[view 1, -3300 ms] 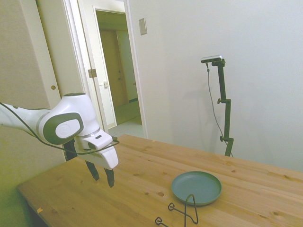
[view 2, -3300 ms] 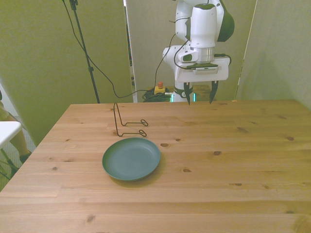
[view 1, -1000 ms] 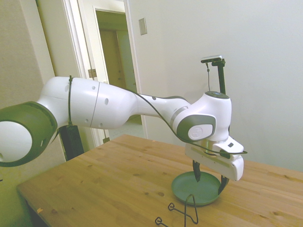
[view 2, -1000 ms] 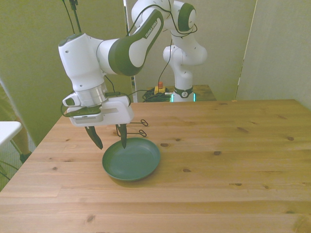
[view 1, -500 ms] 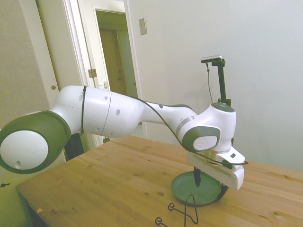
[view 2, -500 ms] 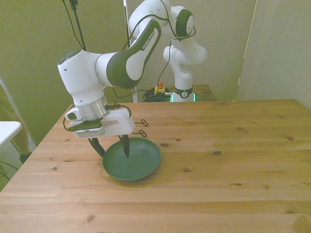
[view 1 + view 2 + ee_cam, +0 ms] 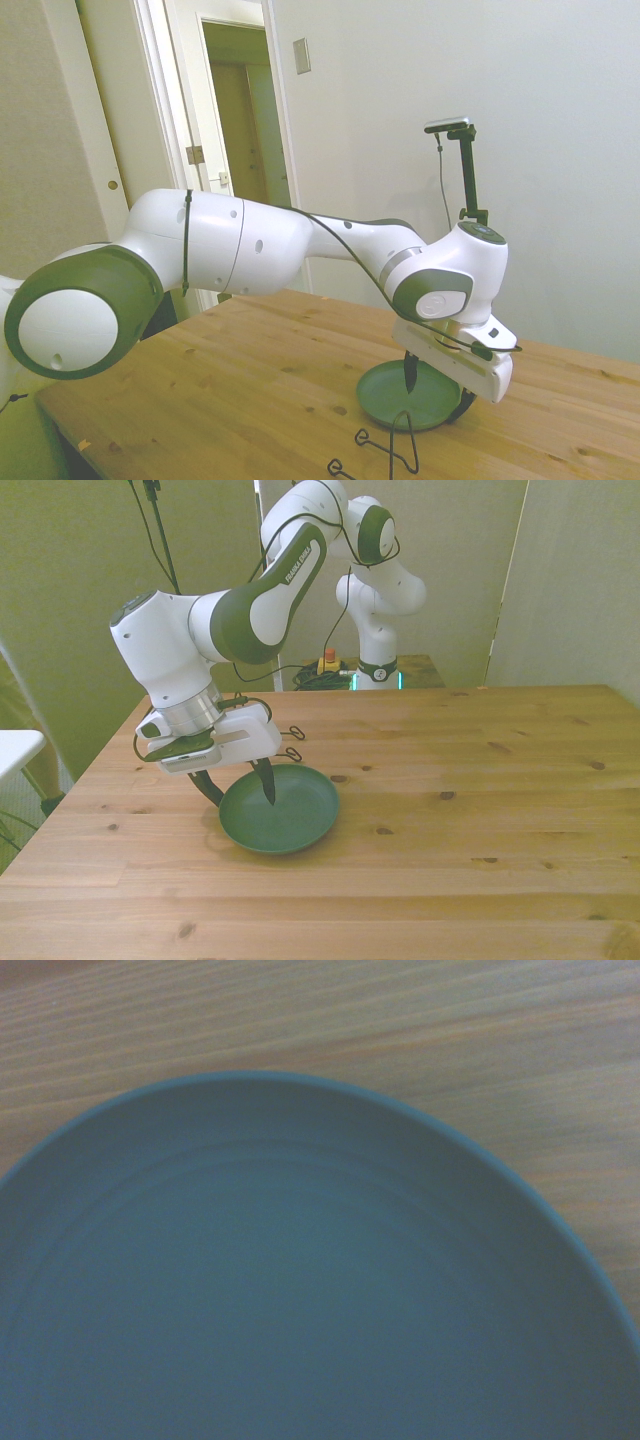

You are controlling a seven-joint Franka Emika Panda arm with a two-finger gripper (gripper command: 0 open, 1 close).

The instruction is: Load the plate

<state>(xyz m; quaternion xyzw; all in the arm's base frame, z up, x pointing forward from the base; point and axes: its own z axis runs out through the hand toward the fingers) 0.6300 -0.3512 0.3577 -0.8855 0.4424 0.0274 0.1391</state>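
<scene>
Tool (image 7: 240, 788) has dropped lower, fingers spread astride the plate (image 7: 295, 820) rim, gripping nothing; closing off-centre risks sliding the plate into the wire stand (image 7: 395, 445) alongside.

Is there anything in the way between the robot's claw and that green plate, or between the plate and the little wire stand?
Nothing visible blocks either. The gripper is open and straddles the rim of the plate, one finger over the dish and one outside it. Between the plate and the wire stand only bare table shows.
</scene>
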